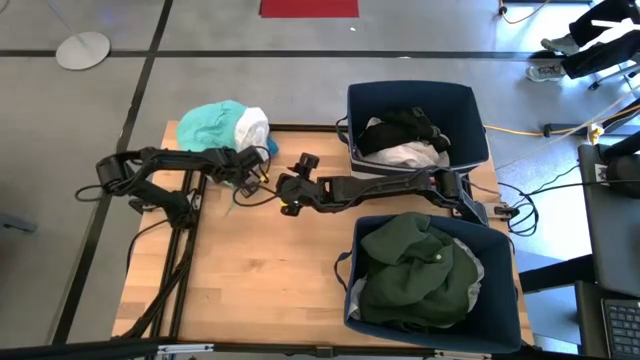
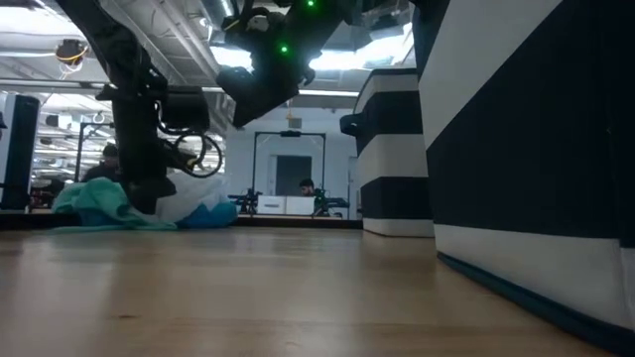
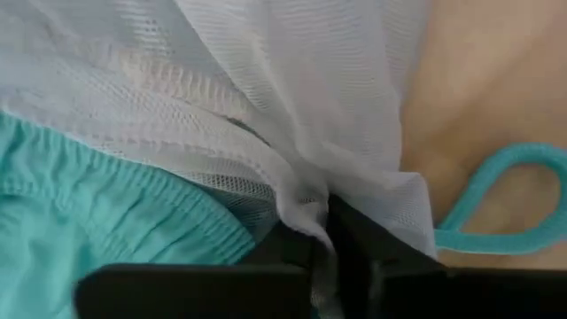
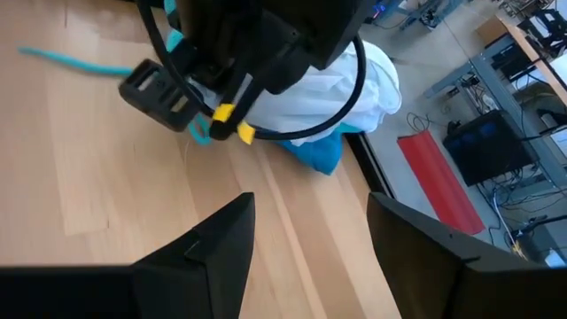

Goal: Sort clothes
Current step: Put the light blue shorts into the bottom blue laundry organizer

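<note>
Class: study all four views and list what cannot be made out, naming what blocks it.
- Left end effector, left wrist view: white mesh garment covers its fingertips.
- Near bin, high view: dark green garment hides anything beneath.
- Teal garment, low view: left arm partly blocks it.

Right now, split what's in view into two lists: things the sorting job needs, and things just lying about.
Job:
- white mesh garment, pinched by the left gripper
- teal garment beside it
- dark green garment in the near bin
- black and white clothes in the far bin
- right gripper, open, empty

Lying about:
- red mat
- round floor stand base
</note>
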